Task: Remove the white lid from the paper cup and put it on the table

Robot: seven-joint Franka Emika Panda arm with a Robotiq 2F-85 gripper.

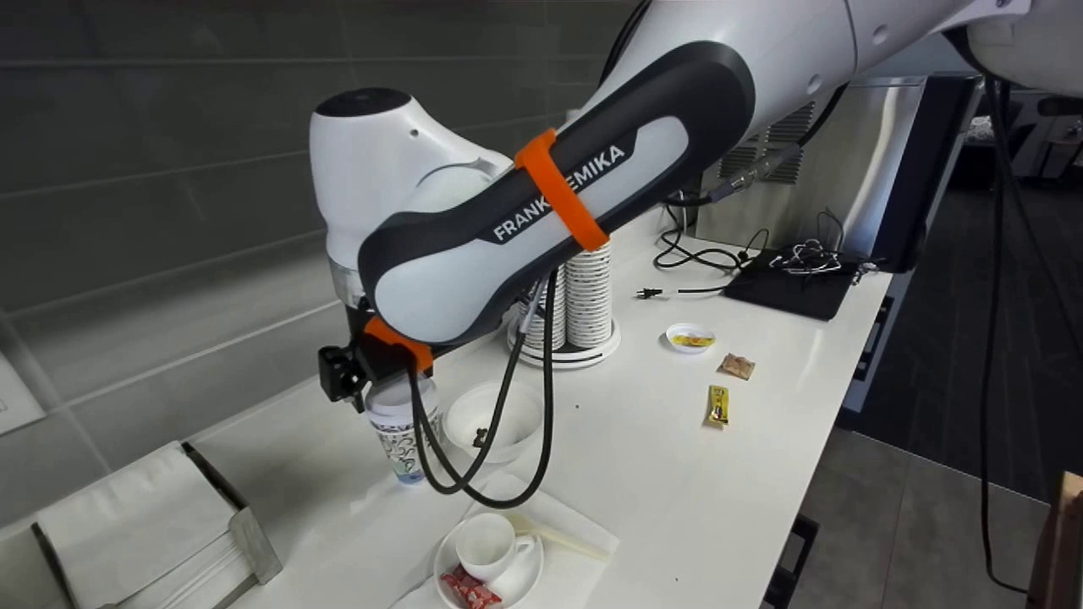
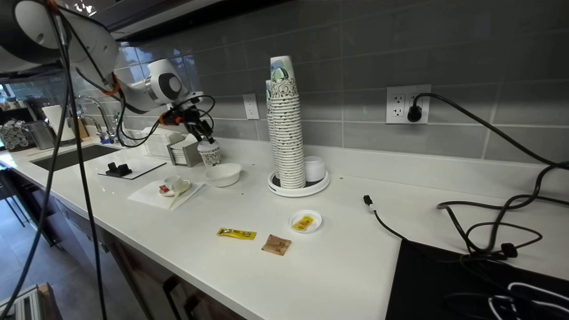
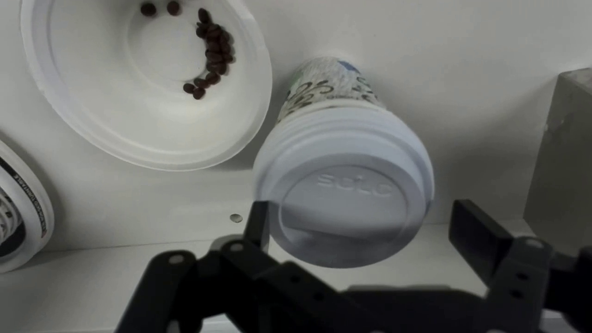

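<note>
White bowl (image 3: pixel 138 125) beside paper cup (image 3: pixel 326 83), lid (image 3: pixel 344 199) on, napkin holder (image 2: pixel 192 154) opposite

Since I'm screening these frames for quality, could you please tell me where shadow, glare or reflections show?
Wrist view: shadow dims the lower part of the white lid, its embossed lettering faint but legible, and shadow lies on the white counter beside the paper cup; in an exterior view, glare streaks the vented metal panel; in an exterior view, bluish reflections show on the gray tiled wall.

Bowl (image 3: pixel 101 106) holds dk beans (image 3: pixel 214 53); yel pkt (image 2: pixel 303 223) lies in dish (image 2: pixel 318 222) nr brn pkt (image 2: pixel 276 245).
</note>
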